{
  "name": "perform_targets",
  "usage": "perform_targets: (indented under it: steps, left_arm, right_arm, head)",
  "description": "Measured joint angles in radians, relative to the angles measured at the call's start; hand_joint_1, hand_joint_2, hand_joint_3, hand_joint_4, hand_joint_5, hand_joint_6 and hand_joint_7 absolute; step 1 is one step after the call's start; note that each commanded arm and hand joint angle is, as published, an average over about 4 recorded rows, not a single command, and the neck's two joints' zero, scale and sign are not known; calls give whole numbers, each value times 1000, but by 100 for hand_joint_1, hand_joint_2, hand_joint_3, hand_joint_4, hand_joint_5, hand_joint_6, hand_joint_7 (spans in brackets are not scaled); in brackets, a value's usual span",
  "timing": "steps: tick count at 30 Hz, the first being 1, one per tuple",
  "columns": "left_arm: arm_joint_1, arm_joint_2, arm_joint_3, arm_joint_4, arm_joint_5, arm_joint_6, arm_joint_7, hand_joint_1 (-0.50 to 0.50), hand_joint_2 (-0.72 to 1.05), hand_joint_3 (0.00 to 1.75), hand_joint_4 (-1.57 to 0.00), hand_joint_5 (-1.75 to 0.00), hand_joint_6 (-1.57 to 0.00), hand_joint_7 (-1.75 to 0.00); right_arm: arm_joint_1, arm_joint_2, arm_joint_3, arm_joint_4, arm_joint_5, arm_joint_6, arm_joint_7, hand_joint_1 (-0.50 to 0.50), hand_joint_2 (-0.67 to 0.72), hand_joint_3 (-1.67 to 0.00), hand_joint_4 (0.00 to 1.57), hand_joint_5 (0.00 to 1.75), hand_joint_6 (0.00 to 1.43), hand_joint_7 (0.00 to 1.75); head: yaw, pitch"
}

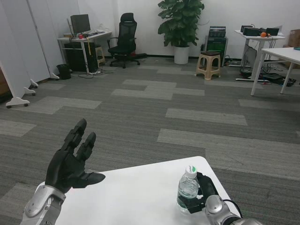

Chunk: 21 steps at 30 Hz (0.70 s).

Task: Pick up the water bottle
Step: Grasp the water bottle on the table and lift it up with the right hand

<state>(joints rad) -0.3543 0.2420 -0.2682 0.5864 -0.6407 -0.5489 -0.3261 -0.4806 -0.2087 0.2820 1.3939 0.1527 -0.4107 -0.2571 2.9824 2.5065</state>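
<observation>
Fingers of my right hand (202, 190) wrap the water bottle (188, 190), upright near the table's (136, 197) right edge; my left hand (71, 161) hovers with fingers spread, holding nothing.

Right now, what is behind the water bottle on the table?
Behind the water bottle the right hand shows, its black fingers around the bottle's lower part. The bottle covers where they touch. Beyond lies grey carpet.
</observation>
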Motion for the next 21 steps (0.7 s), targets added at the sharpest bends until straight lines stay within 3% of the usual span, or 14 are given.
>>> perform_targets:
  steps: [10,21]
  left_arm:
    - [0,-1,0,0,0,-1,0,-50,34,9,0,0,0,0]
    - [1,-1,0,0,0,-1,0,-50,34,4,0,0,0,0]
  right_arm:
    - [35,-39,-29,-57,-2,1,74,-46,-54,-143,148,155,131,140]
    - [86,-79,-35,-165,-11,2,127,-46,-54,-143,138,165,130,138]
  head:
    - [-2,0]
    - [-3,-4]
